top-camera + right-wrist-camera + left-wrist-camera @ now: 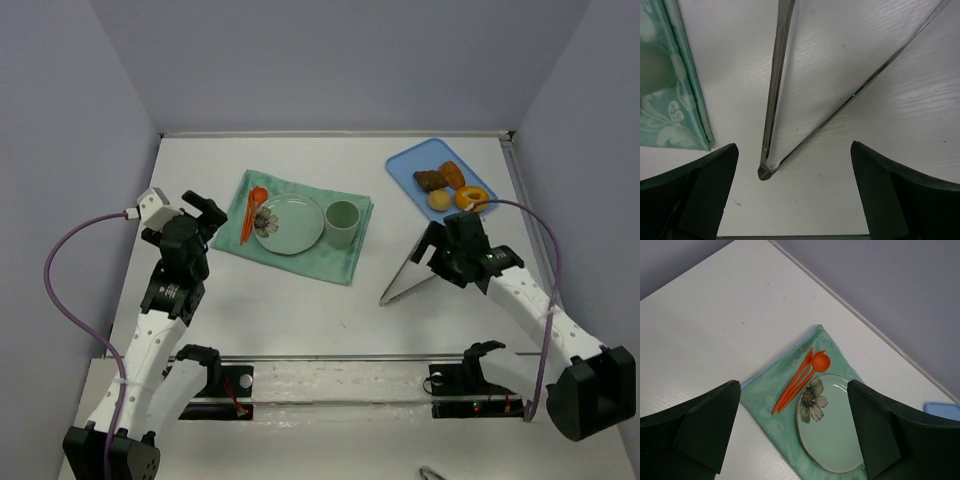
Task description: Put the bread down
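The bread (438, 200) sits in the blue tray (404, 164) at the far right, just beside the orange doughnut (471, 197); only the overhead view shows it. My right gripper (438, 254) hangs spread wide above the metal tongs (404, 281), grasping nothing. My left gripper (205, 213) is spread too, and its fingers (890, 440) cut off the edge of the green plate (832, 440).

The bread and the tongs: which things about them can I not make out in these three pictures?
The bread: top view only, too small for surface detail; both wrist views miss it.
The tongs: the right wrist view cuts their arms at the top edge; in the top view the right gripper covers their open ends.
The blue tray: the left wrist view shows one corner, cut by the right edge.
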